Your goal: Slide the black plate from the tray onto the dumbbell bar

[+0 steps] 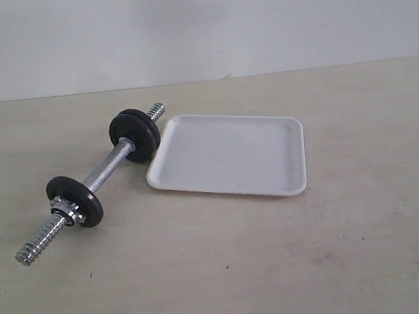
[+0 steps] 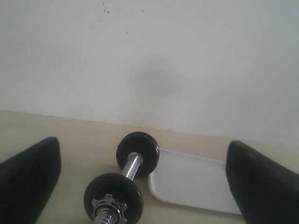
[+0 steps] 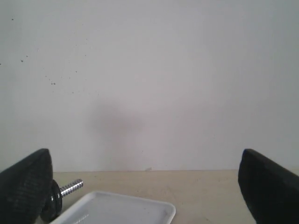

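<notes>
Resting on a table (image 1: 294, 267), the bar (image 1: 108, 167) carries two black plates (image 1: 134, 134) at one end, a single plate (image 1: 76, 199) at the other, beside the tray (image 1: 231, 155). Left gripper (image 2: 142, 142) and right gripper (image 3: 145, 151) gape wide.

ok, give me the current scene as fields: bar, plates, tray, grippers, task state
dumbbell bar: lying flat, left of the tray in the exterior view
far black plates: two together on the bar's far end, by the tray's corner
near black plate: on the near end, nut outside it
tray: no plate on it
left gripper: open, holding nothing
right gripper: open, holding nothing
task state: looks done
</notes>
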Robot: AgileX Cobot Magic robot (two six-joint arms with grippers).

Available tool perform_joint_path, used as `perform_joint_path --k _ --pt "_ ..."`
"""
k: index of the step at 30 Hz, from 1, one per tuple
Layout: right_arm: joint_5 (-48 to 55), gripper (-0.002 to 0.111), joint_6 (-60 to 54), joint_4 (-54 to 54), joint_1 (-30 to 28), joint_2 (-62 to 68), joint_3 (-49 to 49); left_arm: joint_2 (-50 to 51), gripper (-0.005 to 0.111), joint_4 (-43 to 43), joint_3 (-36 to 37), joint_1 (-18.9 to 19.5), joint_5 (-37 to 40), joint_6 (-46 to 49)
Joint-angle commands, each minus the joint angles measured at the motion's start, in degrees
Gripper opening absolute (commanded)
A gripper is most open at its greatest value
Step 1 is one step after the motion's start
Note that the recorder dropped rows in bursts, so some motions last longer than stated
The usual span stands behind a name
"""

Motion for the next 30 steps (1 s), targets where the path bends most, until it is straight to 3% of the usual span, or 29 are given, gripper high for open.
perform_joint_path --k 1,9,17,30 --pt "2.9 0.105 -0.8 -0.3 0.1 -0.3 0.2 -0.1 0.089 0.8 0.2 0.0 1.5 0.8" --pt "15.2 0.105 -1.3 -0.4 0.1 -0.3 0.2 -0.1 0.089 2.4 0.2 0.0 5.0 2.7" --pt "14.6 0.105 0.9 5.3 0.1 -0.3 0.2 -0.1 0.089 2.4 0.2 0.0 6.6 2.7" --pt "13.2 0.105 1.1 5.4 0.1 -0.3 0.2 -0.1 0.089 -0.2 0.2 0.0 6.6 2.6"
